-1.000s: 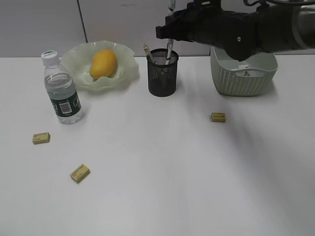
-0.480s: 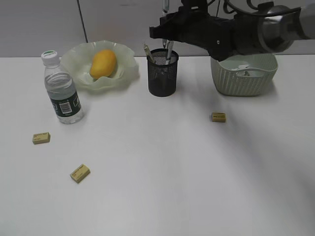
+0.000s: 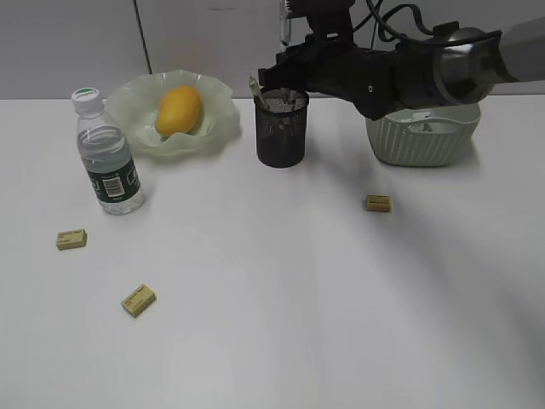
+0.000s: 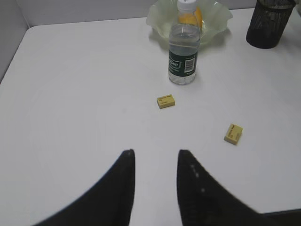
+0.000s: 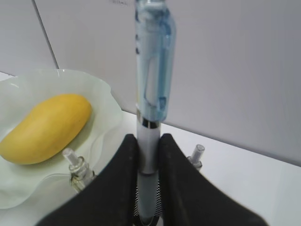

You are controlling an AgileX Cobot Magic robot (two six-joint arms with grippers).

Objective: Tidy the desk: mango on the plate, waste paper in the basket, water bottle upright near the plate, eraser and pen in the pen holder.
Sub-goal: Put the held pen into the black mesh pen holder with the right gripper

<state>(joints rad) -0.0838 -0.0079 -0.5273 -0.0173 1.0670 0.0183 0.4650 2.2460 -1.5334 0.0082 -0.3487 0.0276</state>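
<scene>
While the right tool (image 5: 147, 176) stands clamped on the pen (image 5: 151, 94) directly over the pen holder (image 3: 281, 126), the step in hand looks like the drop itself. The pen hangs upright, its lower end at or just inside the mesh rim. Two other pens already lean in the cup, one at about ten o'clock of the held pen and one at about two o'clock, so a clean entry means keeping the pen plumb and lowering it between them before letting go; a release from too high could bounce it off the rim or tip the light cup.

The left tool (image 4: 155, 160) hovers over bare desk (image 3: 281, 341), jaws apart and empty. Three erasers are yet to be collected: one (image 3: 71, 239) at about seven o'clock of the water bottle (image 3: 106, 153), another (image 3: 138, 300) nearer the front edge, and a third (image 3: 378, 203) at about six o'clock of the basket (image 3: 423, 136). The mango (image 3: 179, 110) lies on the plate (image 3: 140, 94), the bottle stands upright just beside it, and something pale rests inside the basket, probably the waste paper.
</scene>
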